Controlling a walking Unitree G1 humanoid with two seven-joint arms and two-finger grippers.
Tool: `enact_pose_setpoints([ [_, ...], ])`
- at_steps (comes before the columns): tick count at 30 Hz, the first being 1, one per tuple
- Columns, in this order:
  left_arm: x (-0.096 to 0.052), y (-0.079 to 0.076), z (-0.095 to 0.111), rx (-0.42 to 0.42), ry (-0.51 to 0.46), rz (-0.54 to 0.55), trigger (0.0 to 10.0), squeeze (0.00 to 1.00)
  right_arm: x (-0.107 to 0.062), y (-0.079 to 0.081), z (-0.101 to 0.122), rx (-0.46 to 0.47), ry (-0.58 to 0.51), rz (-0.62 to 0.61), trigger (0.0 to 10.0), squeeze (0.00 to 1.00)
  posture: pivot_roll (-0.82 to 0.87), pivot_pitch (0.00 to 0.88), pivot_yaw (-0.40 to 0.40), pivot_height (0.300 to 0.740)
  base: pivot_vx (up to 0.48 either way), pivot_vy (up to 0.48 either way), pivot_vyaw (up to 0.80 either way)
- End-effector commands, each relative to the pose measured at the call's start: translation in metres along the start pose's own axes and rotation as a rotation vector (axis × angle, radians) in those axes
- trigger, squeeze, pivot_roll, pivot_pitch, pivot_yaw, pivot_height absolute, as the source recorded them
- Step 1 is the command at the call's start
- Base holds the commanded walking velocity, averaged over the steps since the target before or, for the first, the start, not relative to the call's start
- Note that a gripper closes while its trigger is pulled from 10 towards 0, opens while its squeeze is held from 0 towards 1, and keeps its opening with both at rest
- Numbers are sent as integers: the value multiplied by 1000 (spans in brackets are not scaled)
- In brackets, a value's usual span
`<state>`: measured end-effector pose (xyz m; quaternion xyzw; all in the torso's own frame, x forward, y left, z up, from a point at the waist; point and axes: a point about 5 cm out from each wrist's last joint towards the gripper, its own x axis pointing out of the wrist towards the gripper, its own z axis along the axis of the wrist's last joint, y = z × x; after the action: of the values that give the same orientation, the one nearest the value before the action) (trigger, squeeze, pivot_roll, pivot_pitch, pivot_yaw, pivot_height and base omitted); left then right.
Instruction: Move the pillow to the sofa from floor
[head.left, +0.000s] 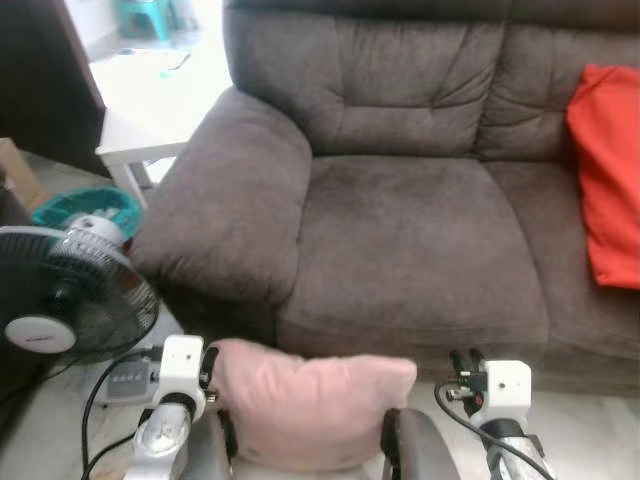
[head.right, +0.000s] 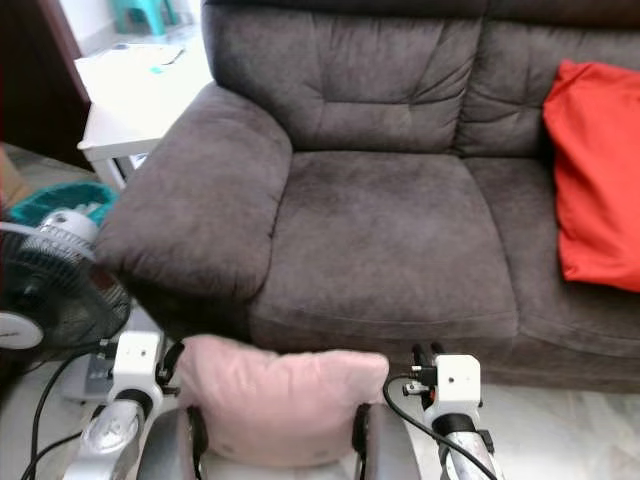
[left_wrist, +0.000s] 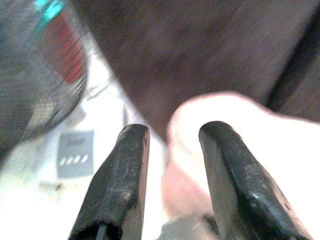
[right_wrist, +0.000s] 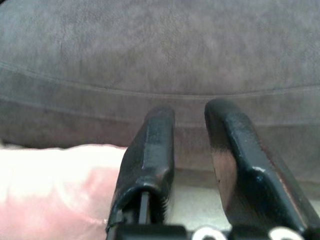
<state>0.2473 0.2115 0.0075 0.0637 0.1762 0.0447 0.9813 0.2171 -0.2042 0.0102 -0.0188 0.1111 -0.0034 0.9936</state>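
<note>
A pale pink pillow lies on the floor in front of the brown sofa, between my two arms. My left gripper lies against the pillow's left end. In the left wrist view its fingers stand apart, with the pillow beside and behind one finger and nothing clamped. My right gripper is just off the pillow's right end and points at the sofa front. In the right wrist view its fingers are slightly apart and empty, and the pillow lies beside them.
A red cushion leans on the sofa's right seat; the left seat is bare. A standing fan, its control base and a black cable lie on the floor at my left. Behind them are a teal basket and a white table.
</note>
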Motion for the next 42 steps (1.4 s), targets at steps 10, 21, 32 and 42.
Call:
enact_pose_setpoints([
  [10, 23, 10, 8, 45, 31, -28, 10000, 1000, 0, -6, 1, 0, 4, -7, 10000, 0, 15, 33, -32, 472, 0, 0, 0],
  [21, 34, -2, 13, 5, 28, -136, 10000, 1000, 6, -9, 18, -10, -57, 8, 10000, 0, -31, 84, -59, 472, 0, 0, 0],
  [32, 39, 4, 16, -55, 25, -31, 10000, 0, 1, -23, 34, -65, -78, 56, 10000, 0, -71, 133, -150, 472, 0, 0, 0],
  [42, 45, 5, 22, -100, 25, -7, 10000, 0, 2, -32, 60, -101, -121, 98, 10000, 0, -101, 167, -208, 472, 0, 0, 0],
])
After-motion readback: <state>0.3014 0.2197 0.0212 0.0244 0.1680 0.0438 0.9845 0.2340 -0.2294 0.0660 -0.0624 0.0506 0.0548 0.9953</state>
